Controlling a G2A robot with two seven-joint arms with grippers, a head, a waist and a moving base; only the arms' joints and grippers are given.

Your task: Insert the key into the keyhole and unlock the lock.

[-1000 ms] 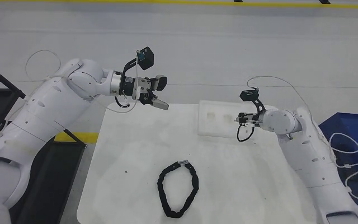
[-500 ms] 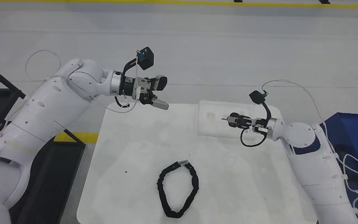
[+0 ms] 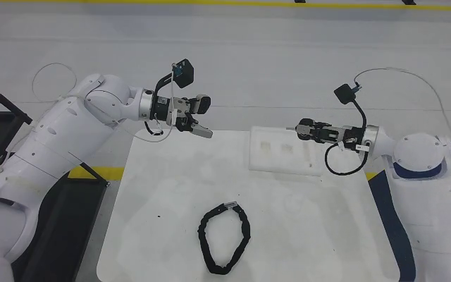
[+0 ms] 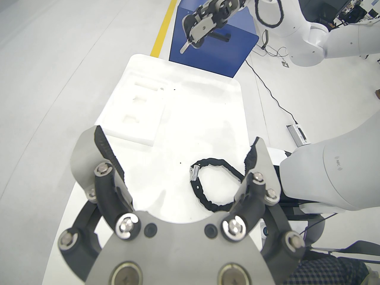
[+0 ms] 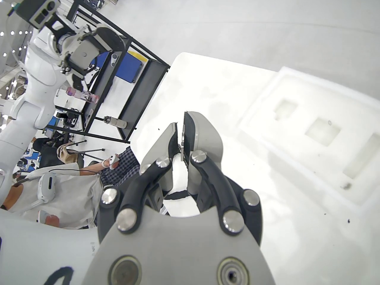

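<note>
1. Your right gripper (image 3: 301, 130) hangs over the far edge of the white foam tray with rectangular recesses (image 3: 264, 162), which lies on the far right part of the white table (image 3: 162, 211). Its jaws are pinched together on the small silver metal key (image 4: 184, 49), and the key's tip sticks out toward the left.
2. Your left gripper (image 3: 208, 118) hovers at the table's far left corner. Its jaws are spread wide with nothing between them.
3. The black fabric-covered chain lock (image 3: 224, 237) lies as a closed loop on the near middle of the table, well apart from both grippers and from the tray.
4. The lock's silver cylinder end (image 3: 230, 205) sits on the far side of the loop. You cannot make out the keyhole.
</note>
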